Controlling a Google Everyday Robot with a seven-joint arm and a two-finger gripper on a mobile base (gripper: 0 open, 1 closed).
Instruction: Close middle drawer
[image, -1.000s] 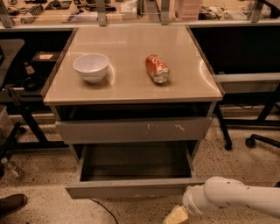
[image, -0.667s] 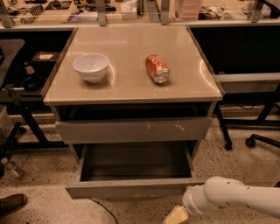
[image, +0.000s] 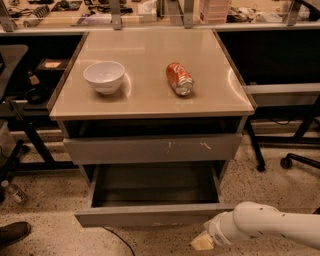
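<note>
The closing has not visibly begun. The wide, shallow grey middle drawer with its plain, handle-less flat front (image: 142, 216) stands pulled well out of the cabinet, and its grey tray interior lies open to view with nothing visible in it. Directly above it, the grey drawer front marked with white scratches (image: 150, 148) sits much further back, close to the cabinet face, so the lower front juts clearly forward of it. The pale, yellowish-tipped end effector (image: 202, 243) hangs low at the bottom edge of the view, just below and in front of the right end of the open drawer's front, carried on the white, rounded robot arm (image: 265, 227) that enters from the lower right. Whether the end effector is open or closed cannot be told, and it appears to hold nothing. Contact with the drawer front cannot be confirmed, though it looks slightly apart. On the beige worktop (image: 150, 100) a white ceramic bowl (image: 104, 76) stands upright on the left and an orange drinks can (image: 179, 78) lies on its side to the right, well clear of the work. What is left, by my reading, is the whole job: meeting the flat front and pushing it straight in until it sits flush.
</note>
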